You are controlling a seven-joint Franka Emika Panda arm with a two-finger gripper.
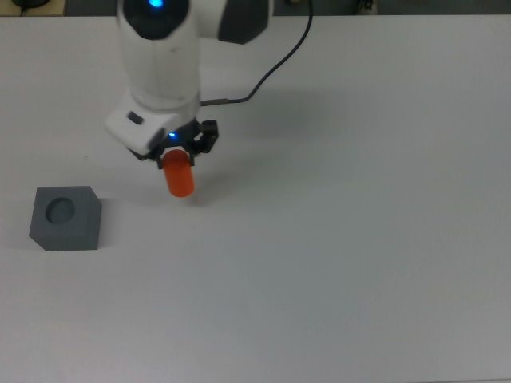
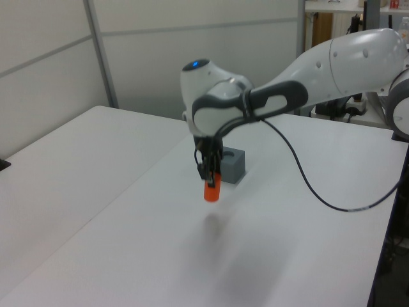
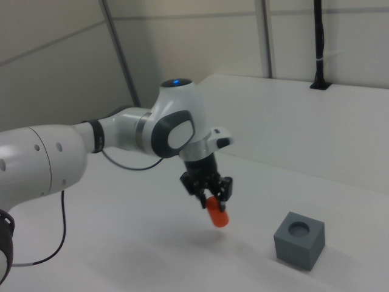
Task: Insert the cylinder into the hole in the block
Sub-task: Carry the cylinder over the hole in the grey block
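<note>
One cylinder [image 1: 179,177]: short, smooth, orange-red | tool [image 1: 177,155] clamped on it | airborne

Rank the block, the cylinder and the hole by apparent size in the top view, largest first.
1. Block.
2. Cylinder, though it is lifted nearer the camera, so it looks bigger than it is.
3. Hole.

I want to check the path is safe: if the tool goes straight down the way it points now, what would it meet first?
Likely only the bare white table. The tool holds the cylinder in the air, so the cylinder would touch down first. The block appears well off to the side.
</note>
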